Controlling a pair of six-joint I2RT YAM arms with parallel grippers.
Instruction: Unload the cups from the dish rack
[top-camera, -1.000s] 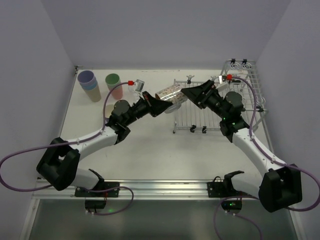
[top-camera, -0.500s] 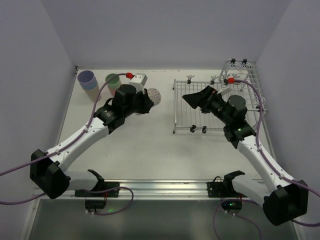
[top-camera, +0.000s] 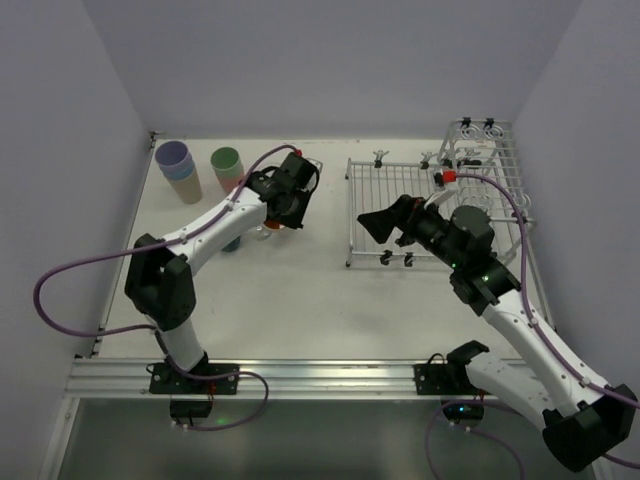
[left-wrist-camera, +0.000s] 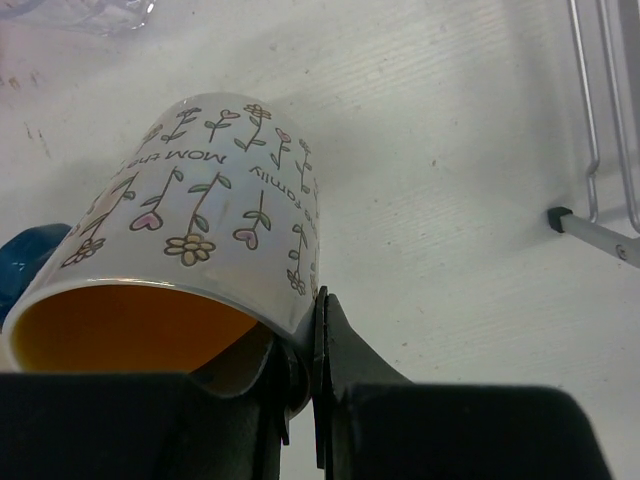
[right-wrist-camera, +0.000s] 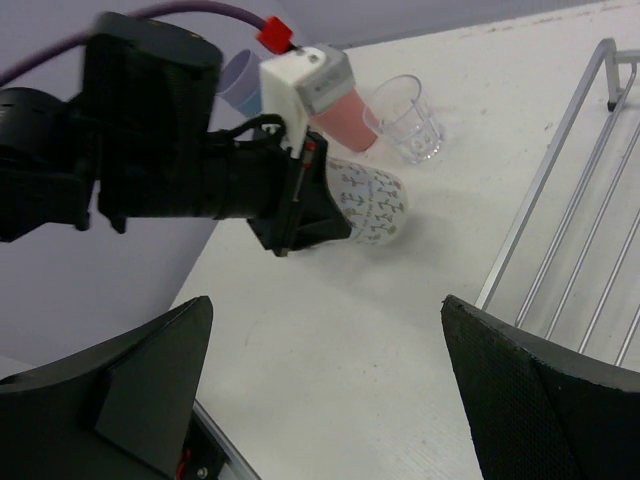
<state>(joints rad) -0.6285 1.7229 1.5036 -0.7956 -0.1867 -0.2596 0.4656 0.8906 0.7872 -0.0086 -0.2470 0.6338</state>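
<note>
Clamped shut on the rim of the flowered mug (left-wrist-camera: 200, 225) with the left gripper (left-wrist-camera: 305, 335): one finger inside against the orange lining, the other outside on the white wall. No doubt about this grip.

Carried low over the worktop (left-wrist-camera: 450, 140). Impossible to tell from these views whether the base touches the surface.

Lying tilted, not upright. Long axis running from the mouth, close at the gripper, down and away to the base, with the base pointing toward the worktop and a little to the side. Probably to be turned base-down first, and only then lowered and let go.

Placed to the left of the dish rack (top-camera: 400, 180), well apart from its wires, among the cups standing outside the rack. Near the clear glass (right-wrist-camera: 405, 115) and the pink tumbler (right-wrist-camera: 345, 110). Close also to a dark blue cup (left-wrist-camera: 25, 265) at the mouth side, only its edge in view. Some care needed there, to avoid knocking these neighbours during the setting down.

As for the right gripper (right-wrist-camera: 325, 330): spread wide, nothing between the fingers. Hanging over the near left corner of the rack, facing the mug from a distance. Clearly the farther one of the two arms, so no part expected for it in this placing.

No cup to be seen on the flat grid of the rack from above. Basket end too crowded with wire to judge.
</note>
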